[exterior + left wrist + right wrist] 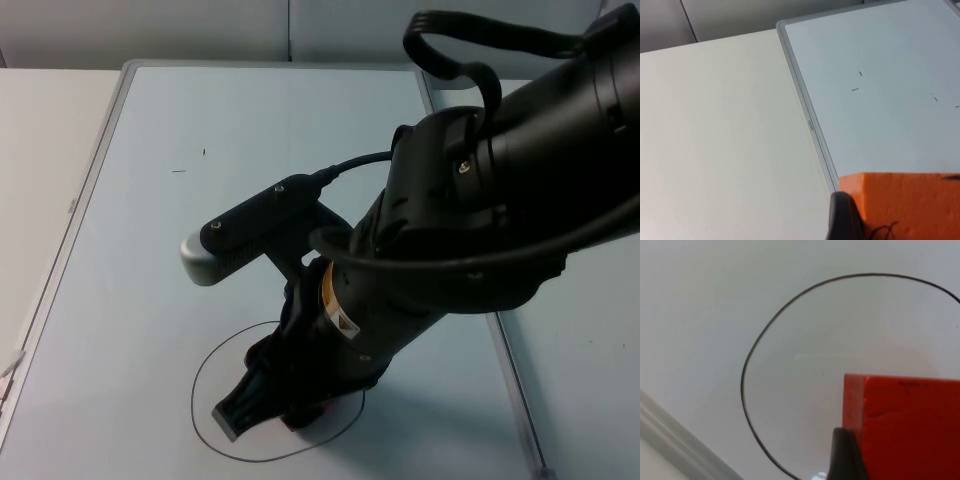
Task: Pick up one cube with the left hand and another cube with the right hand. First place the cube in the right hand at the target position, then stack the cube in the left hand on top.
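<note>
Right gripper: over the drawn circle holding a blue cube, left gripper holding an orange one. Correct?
Not quite. The cube in the right gripper is red, not blue, as the right wrist view shows. The rest holds: it is over the drawn circle, and the left gripper holds an orange cube.

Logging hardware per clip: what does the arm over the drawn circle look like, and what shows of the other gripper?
The right arm is glossy black with bulky rounded joints; a yellow-and-white label band sits near its wrist. The right gripper is black with ribbed, wedge-shaped fingers. Of the left gripper, one rounded matte-black fingertip is seen.
</note>
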